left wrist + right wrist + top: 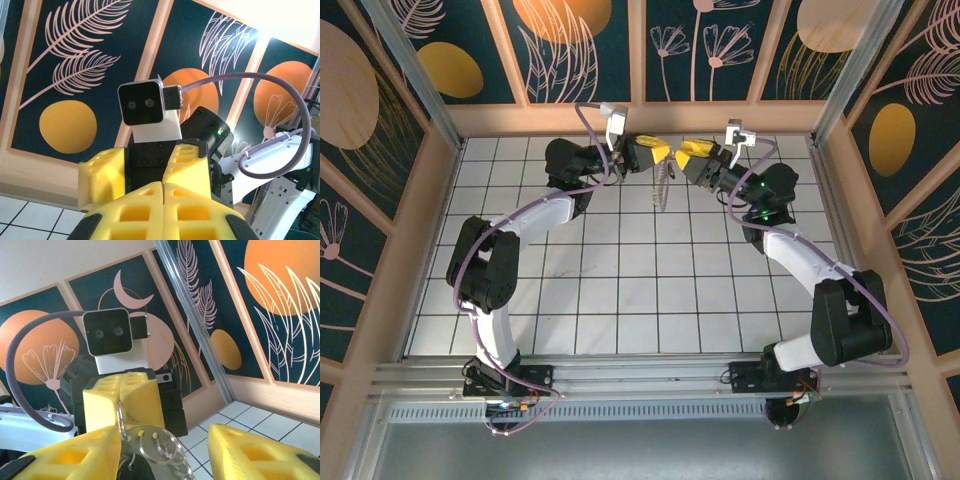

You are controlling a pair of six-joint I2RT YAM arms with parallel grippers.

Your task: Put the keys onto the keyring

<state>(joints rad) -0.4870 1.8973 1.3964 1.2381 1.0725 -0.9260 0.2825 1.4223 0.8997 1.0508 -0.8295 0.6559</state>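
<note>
1. Both arms meet nose to nose over the far middle of the table (620, 290), with their tips nearly touching.
2. Your left gripper (121, 402) has its pads pressed flat together. A thin wire loop comes out right at the seam, so I'd call that clamped on the keyring (152, 446). The rest of the ring's loops hang just below those tips.
3. Your right gripper (690, 155) has its fingers (252, 450) clearly apart, about half spread. As far as I can see, nothing is pinched between them.
4. Here's the bit that matters: the keyring isn't centred in that gap. In the right wrist view it hugs the finger on the picture's left, and there's bare air between it and the other finger.
5. From above, the keyring (665, 185) dangles between the two tips. Its long axis points down at the tiles, and it sits a touch closer to the left tip.
6. A dark lump under the loops might be the black-headed key (136, 470), but it's cropped at the picture edge, so I can't tell.
7. My guess is that the right arm makes the next move. You'd want to slide it sideways until the ring sits mid-gap. Otherwise one finger just nudges the ring and sets it swinging.
</note>
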